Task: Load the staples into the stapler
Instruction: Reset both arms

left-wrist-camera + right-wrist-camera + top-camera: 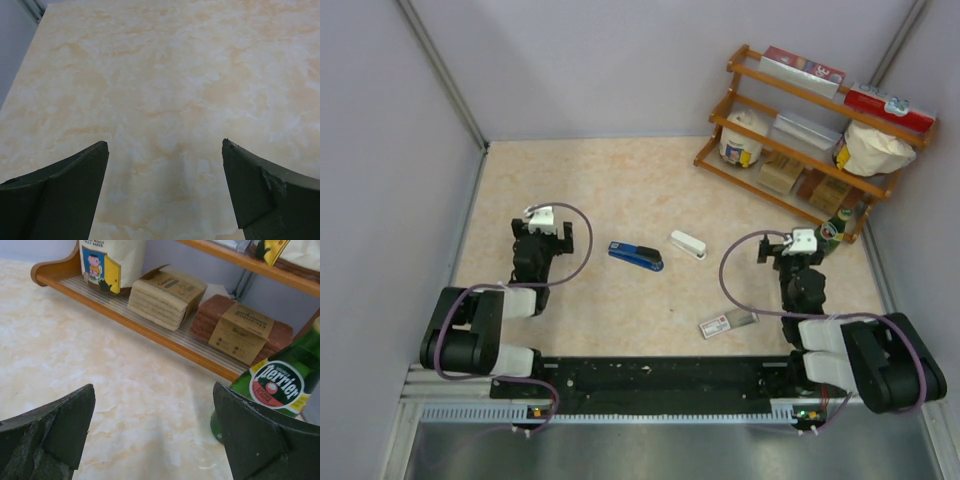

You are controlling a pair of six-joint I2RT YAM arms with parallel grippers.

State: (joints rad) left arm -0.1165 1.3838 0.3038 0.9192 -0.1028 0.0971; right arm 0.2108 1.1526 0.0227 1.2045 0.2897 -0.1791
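The blue stapler point(636, 256) with a black grip on top lies shut on the table near the middle. The small red-and-white staple box point(727, 322) lies flat near the front, its grey tray slid partly out to the right. No loose staple strip shows. My left gripper point(542, 219) is to the left of the stapler, open and empty, with only bare table between its fingers point(65, 190). My right gripper point(798, 246) is to the right, behind the box, open and empty; its fingers point(250, 435) frame bare table.
A white stapler point(687, 244) lies just right of the blue one. A wooden shelf rack point(800, 150) with boxes and bags stands at the back right. A green Perrier bottle point(285, 385) stands close by my right gripper's right finger. Walls enclose the table.
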